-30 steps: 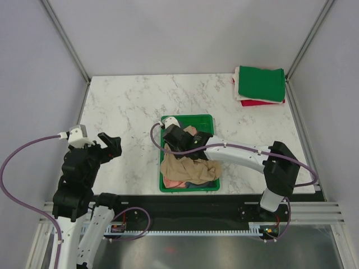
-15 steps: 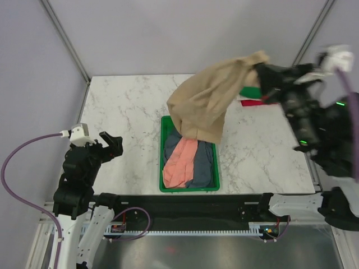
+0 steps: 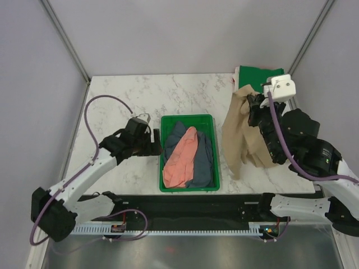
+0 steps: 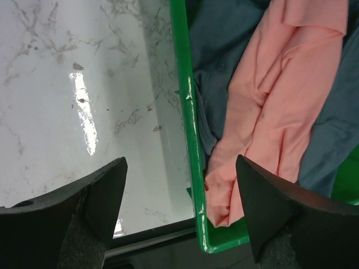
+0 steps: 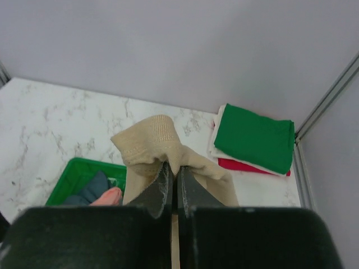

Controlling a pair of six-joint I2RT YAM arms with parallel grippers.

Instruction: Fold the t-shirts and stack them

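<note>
My right gripper [image 5: 174, 171] is shut on the collar of the tan-beige t-shirt [image 3: 240, 134], which hangs from it above the table right of the green tray [image 3: 166, 120]; it also shows in the right wrist view [image 5: 154, 140]. The salmon pink t-shirt [image 3: 180, 157] lies crumpled on the grey-blue t-shirt [image 3: 204, 159] inside the tray. A folded dark green t-shirt [image 3: 259, 73] lies on a red t-shirt [image 5: 252, 166] at the back right. My left gripper [image 4: 180, 196] is open and empty, straddling the tray's left rim [image 4: 190, 129] above the pink shirt [image 4: 275, 112].
The marble table [image 3: 123, 101] runs left of and behind the tray. Metal frame posts [image 3: 64, 36] and grey walls bound it. The table's black front edge [image 3: 185, 199] lies just near of the tray.
My right gripper has lifted the tan-beige shirt out of the tray, swung it up high, then lowered it to the right. My left arm has reached right to the tray's left rim.
</note>
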